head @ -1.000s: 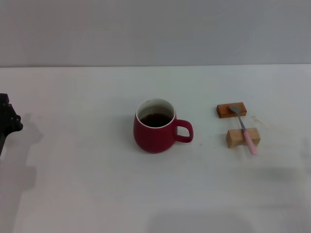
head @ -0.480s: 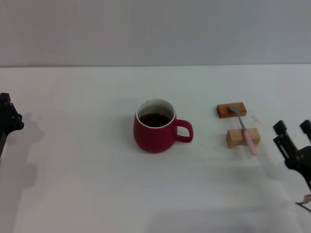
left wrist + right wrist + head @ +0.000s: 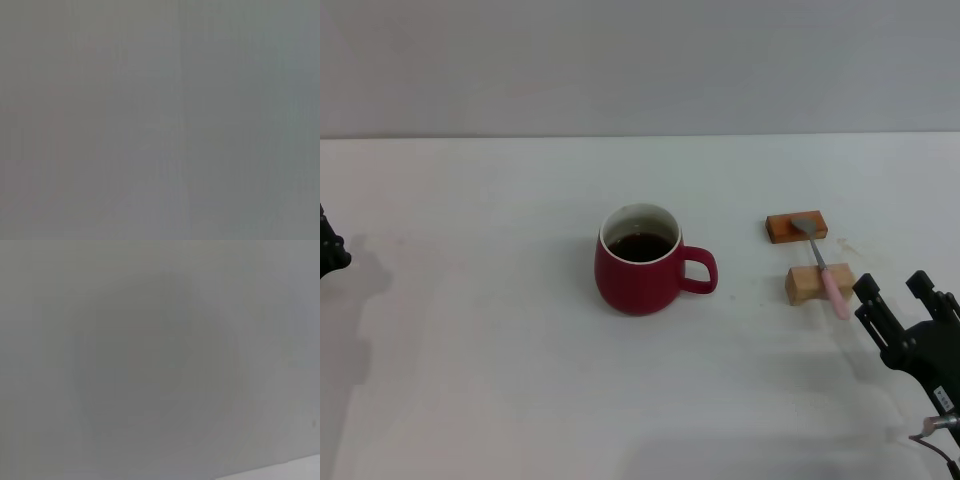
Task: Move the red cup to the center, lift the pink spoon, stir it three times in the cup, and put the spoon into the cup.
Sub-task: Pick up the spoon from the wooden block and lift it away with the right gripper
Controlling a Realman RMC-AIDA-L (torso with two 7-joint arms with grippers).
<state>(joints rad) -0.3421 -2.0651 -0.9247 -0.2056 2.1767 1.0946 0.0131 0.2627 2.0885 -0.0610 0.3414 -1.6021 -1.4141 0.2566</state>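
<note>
The red cup point(image 3: 640, 262) stands upright at the table's middle, dark liquid inside, its handle pointing right. To its right lies the pink spoon point(image 3: 825, 270), its grey bowl resting on an orange-brown block point(image 3: 796, 227) and its pink handle across a tan wooden block point(image 3: 818, 283). My right gripper point(image 3: 893, 287) is open, just right of the spoon's handle end and clear of it. Only a dark sliver of my left gripper point(image 3: 328, 250) shows at the left edge. Both wrist views show flat grey, the right one also a white strip at its lower right corner.
The white table point(image 3: 500, 380) runs back to a grey wall. The two small blocks under the spoon are the only other objects.
My right gripper has come in from the lower right, moving left and forward toward the spoon. My left gripper has drawn back further off the left edge. Cup and spoon have not moved.
</note>
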